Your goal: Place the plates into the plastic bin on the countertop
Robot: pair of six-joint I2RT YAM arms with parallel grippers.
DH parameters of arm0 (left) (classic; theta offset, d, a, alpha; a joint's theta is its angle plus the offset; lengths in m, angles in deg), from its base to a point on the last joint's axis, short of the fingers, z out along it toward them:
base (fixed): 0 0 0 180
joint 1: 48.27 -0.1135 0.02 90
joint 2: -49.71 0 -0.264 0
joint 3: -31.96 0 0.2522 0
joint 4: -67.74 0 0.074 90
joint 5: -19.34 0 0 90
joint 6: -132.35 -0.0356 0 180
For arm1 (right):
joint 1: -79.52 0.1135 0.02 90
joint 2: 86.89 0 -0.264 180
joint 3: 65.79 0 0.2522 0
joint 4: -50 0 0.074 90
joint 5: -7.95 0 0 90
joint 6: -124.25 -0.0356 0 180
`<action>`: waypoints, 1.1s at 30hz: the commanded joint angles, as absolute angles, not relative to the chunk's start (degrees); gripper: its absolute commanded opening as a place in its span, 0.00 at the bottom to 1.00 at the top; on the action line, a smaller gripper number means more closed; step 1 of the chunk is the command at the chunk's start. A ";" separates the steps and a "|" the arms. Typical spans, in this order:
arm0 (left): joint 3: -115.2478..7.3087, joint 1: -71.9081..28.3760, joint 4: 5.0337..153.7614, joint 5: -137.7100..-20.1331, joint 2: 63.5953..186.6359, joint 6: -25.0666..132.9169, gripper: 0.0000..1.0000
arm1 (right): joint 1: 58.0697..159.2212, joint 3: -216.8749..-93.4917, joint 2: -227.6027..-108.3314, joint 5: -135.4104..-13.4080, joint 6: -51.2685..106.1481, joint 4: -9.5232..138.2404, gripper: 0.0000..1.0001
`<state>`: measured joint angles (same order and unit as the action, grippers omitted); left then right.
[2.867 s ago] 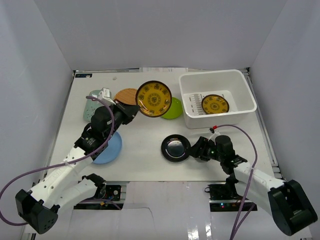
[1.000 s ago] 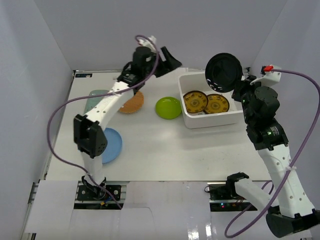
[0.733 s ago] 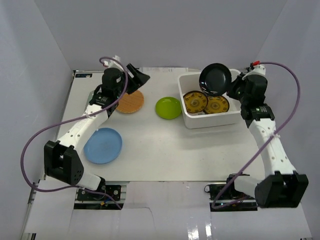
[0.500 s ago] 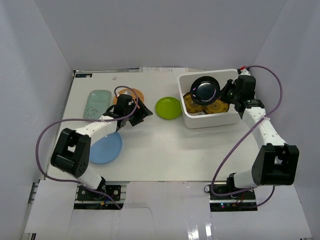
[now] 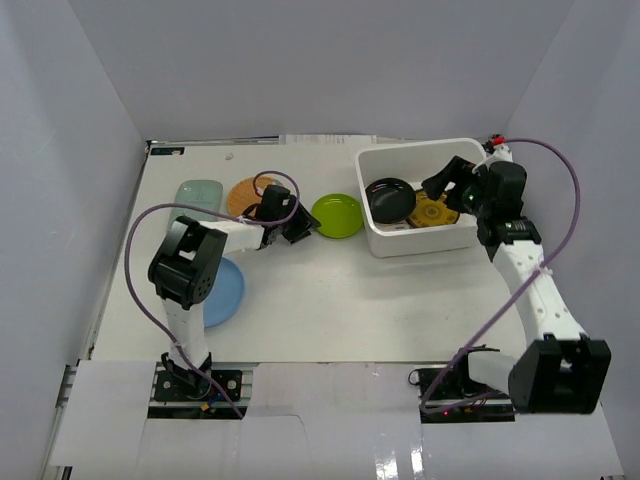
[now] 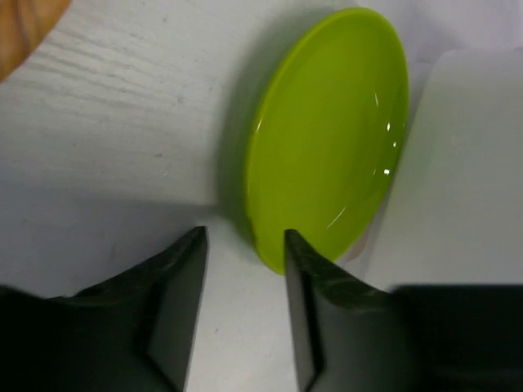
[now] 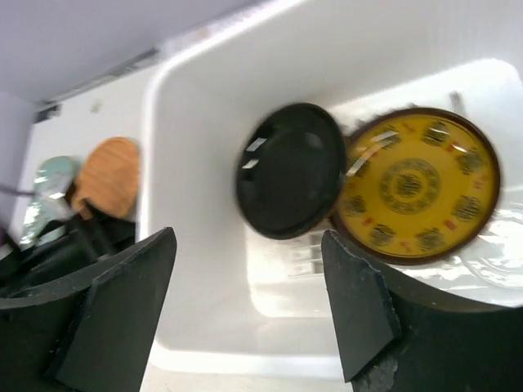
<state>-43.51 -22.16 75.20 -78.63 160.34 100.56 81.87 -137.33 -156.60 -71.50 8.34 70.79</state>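
Note:
The white plastic bin (image 5: 470,222) stands at the back right of the countertop (image 5: 330,290). A glossy black plate (image 5: 390,198) lies inside it, partly over an amber patterned plate (image 5: 437,212). In the right wrist view, the black plate (image 7: 290,167) and the amber plate (image 7: 417,184) lie ahead of my right gripper (image 7: 247,237), which is wide open and empty. That gripper (image 5: 442,184) hovers over the bin. My left gripper (image 5: 300,226) is open and low on the table at the near-left rim of the lime green plate (image 5: 337,216). In the left wrist view, one finger (image 6: 298,278) sits at the rim of that plate (image 6: 327,139).
A woven tan plate (image 5: 246,195) and a pale teal plate (image 5: 198,195) lie at the back left. A light blue plate (image 5: 222,292) lies near the left arm. The bin's wall (image 6: 458,163) stands just to the right of the lime plate.
My right gripper lowered the black plate into the bin and let it go; it now lies on the plates there. My left gripper came down from the back to the lime plate's rim.

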 commanded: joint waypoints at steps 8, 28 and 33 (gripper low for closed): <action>-48.60 -18.56 74.91 -67.24 166.52 103.96 0.00 | 111.64 -118.23 -137.87 -73.77 1.74 60.34 0.75; -36.21 -20.49 97.66 -39.21 99.22 89.64 0.00 | 131.72 -123.30 -151.20 -91.92 -5.91 48.48 0.63; -37.43 -20.76 102.32 -37.96 87.70 87.88 0.00 | 139.96 -131.39 -170.09 -86.80 -4.33 49.26 0.78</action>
